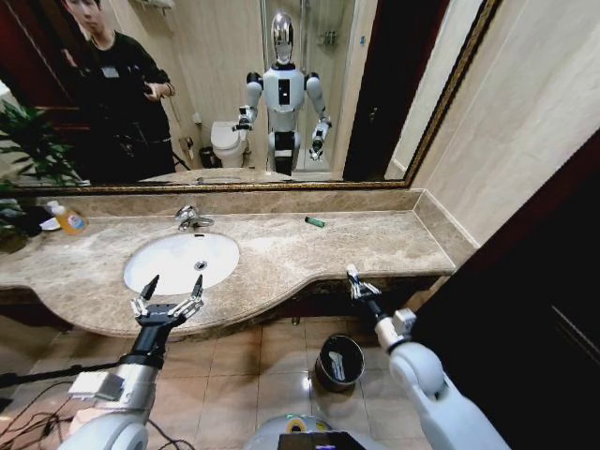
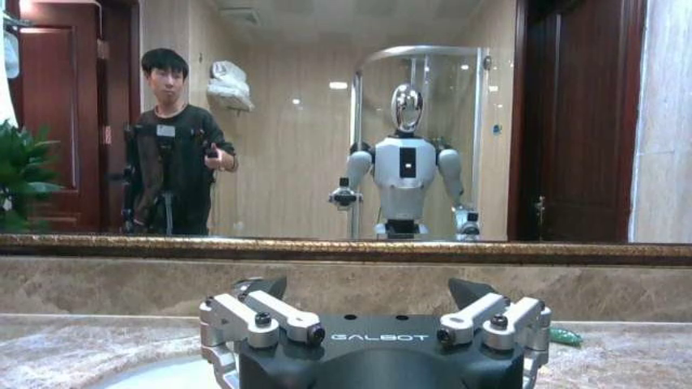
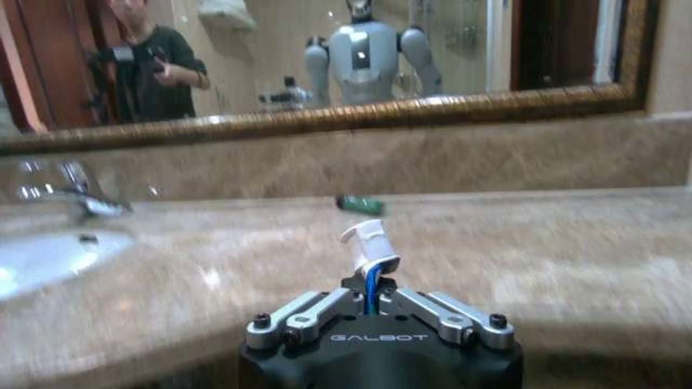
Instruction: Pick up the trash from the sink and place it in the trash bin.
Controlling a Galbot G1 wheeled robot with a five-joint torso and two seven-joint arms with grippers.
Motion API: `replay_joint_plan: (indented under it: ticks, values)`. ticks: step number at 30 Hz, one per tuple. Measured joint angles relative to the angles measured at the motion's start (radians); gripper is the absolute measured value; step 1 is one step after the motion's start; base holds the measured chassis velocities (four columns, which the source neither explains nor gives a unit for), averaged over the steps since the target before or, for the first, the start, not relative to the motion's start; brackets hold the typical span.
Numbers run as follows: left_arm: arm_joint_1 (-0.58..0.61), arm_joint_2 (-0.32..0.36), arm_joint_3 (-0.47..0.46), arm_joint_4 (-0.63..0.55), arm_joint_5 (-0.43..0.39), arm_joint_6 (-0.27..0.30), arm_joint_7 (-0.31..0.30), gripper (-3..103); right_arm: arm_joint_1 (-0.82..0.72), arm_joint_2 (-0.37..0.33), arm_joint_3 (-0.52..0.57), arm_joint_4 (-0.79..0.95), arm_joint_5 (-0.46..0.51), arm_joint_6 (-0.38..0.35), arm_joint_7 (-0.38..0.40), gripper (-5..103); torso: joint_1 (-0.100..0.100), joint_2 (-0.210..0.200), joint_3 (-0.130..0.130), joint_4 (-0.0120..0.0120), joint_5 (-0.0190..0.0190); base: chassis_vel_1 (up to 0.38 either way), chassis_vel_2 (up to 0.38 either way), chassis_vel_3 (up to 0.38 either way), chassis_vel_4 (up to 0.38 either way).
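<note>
A large mirror (image 1: 234, 94) with a dark gold frame takes the upper part of the head view, and under it a beige marble counter (image 1: 309, 248) runs across the middle of the frame. The sink (image 1: 181, 261), a white oval basin, is set in the left-centre part of this counter, with a chrome faucet (image 1: 192, 218) at its far edge. The basin looks bare in the head view.

The trash bin (image 1: 338, 361), small, round and dark with a shiny rim, stands on the tiled floor in the lower centre of the head view, below the front edge of the counter.

The left gripper (image 1: 171, 292) is in the lower left of the head view, just at the near rim of the sink, and its fingers are spread wide apart with nothing between them. In the left wrist view the left gripper (image 2: 373, 304) shows the same spread fingers at the bottom of the frame.

The right gripper (image 1: 354, 277) is right of centre in the head view, at the front edge of the counter and above the bin. It is clenched on a piece of trash: in the right wrist view a small white piece with a blue stripe (image 3: 370, 247) stands up from between the closed fingers of the right gripper (image 3: 371, 298).

An orange-yellow bottle (image 1: 67, 219) stands at the far left of the counter. A tiny green piece (image 1: 314, 222) lies near the back wall, right of the faucet and well apart from the sink.
</note>
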Motion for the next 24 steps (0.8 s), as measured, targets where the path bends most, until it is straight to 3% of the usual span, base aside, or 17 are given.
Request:
replay_joint_plan:
  ticks: [9,16,24]
  values:
    - [0.000,0.000,0.000,0.000,0.000,0.000,0.000,100,-0.046,0.060,-0.027,-0.178,-0.092,0.110,-0.008,2,0.000,0.000,0.000,0.0000,0.0000,0.000,0.000,0.000,0.000]
    - [0.000,0.000,0.000,0.000,0.000,0.000,0.000,100,-0.007,0.106,-0.049,-0.323,-0.089,0.100,-0.008,2,0.000,0.000,0.000,0.0000,-0.0001,0.000,0.000,0.000,0.000]
    - [0.000,0.000,0.000,0.000,0.000,0.000,0.000,100,0.064,0.154,-0.068,-0.487,0.010,0.036,-0.001,2,0.000,0.000,0.000,0.0001,0.0000,0.000,0.000,0.000,0.000]
